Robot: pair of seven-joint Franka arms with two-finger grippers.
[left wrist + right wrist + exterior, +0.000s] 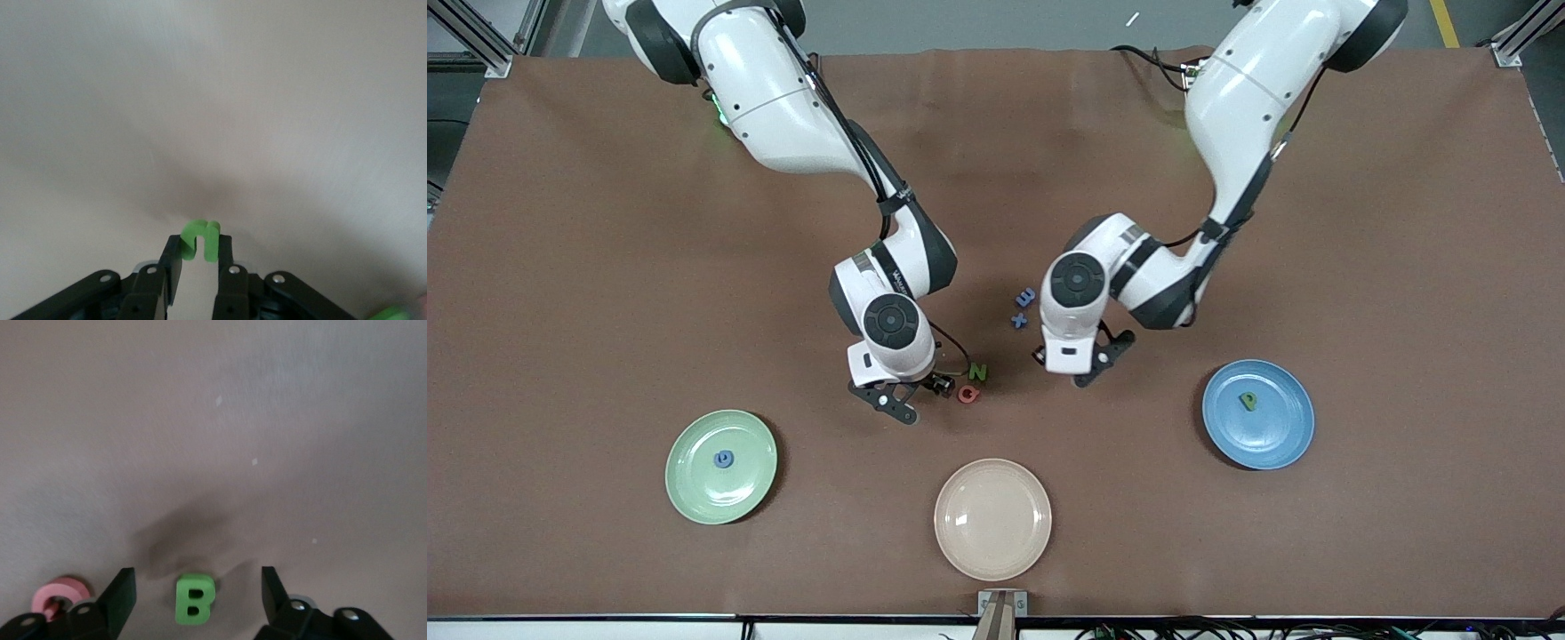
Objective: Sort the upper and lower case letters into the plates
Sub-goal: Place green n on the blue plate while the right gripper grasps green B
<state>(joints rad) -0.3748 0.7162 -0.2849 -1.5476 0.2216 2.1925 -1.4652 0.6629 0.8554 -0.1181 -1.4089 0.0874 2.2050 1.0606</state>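
My left gripper (pixel 200 248) is shut on a small green letter (pixel 193 231), pinched between its fingertips over the bare brown table. In the front view this gripper (pixel 1069 363) is beside two blue letters (pixel 1023 308), and its hand hides the held letter. My right gripper (pixel 197 580) stands open, with a green B (pixel 195 599) lying between its fingers. A pink-red round letter (pixel 61 593) lies just outside one finger. In the front view the right gripper (pixel 925 384) is beside a green N (pixel 978 372) and the red letter (pixel 968 394).
The pale green plate (pixel 694 498) holds a blue letter (pixel 723 459), toward the right arm's end. The blue plate (pixel 1280 444) holds a green P (pixel 1248 402), toward the left arm's end. A cream plate (pixel 992 519) lies near the front edge between them.
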